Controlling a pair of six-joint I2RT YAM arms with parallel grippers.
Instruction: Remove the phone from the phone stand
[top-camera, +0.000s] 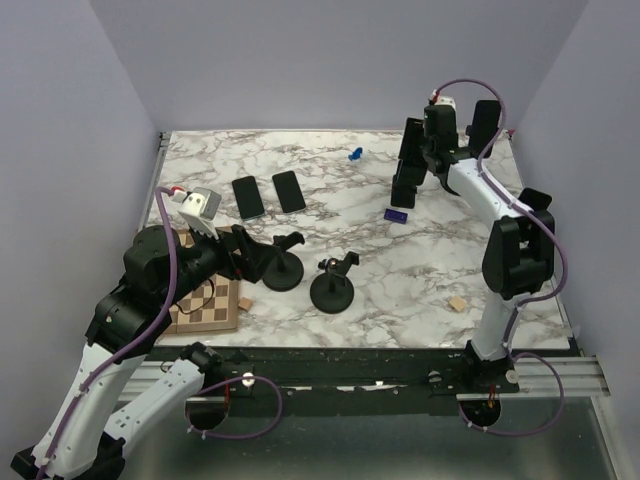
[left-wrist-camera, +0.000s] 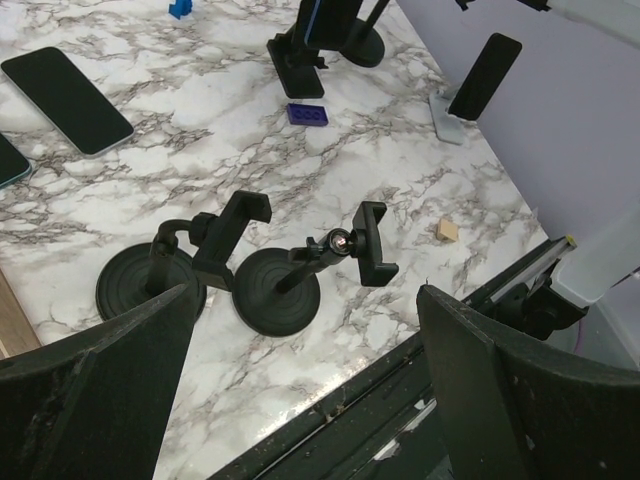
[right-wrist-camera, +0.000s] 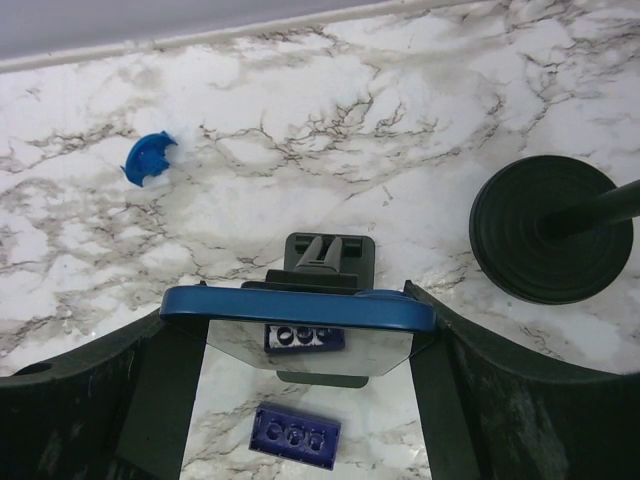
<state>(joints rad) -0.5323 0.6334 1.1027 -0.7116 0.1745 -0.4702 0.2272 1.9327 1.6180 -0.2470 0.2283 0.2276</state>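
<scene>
A blue-edged phone (right-wrist-camera: 300, 307) is held above a small black phone stand (right-wrist-camera: 322, 262) at the back right of the table. My right gripper (right-wrist-camera: 300, 330) lifts it, and its fingers (right-wrist-camera: 455, 390) press against the phone's two side edges. The phone's glass mirrors a purple brick. In the top view the right gripper (top-camera: 418, 150) holds the phone (top-camera: 410, 145) above the stand (top-camera: 402, 195). My left gripper (left-wrist-camera: 305, 300) is open and empty, near the front left (top-camera: 240, 255).
Two empty round-based stands (top-camera: 283, 268) (top-camera: 332, 291) stand near the left gripper. Two phones (top-camera: 247, 197) (top-camera: 289, 190) lie flat. Another phone (top-camera: 483, 122) leans at the back right. A purple brick (right-wrist-camera: 293, 437), a blue piece (right-wrist-camera: 148, 158), a wood block (top-camera: 457, 303), a checkerboard (top-camera: 205, 305) and a round base (right-wrist-camera: 545, 240) are also there.
</scene>
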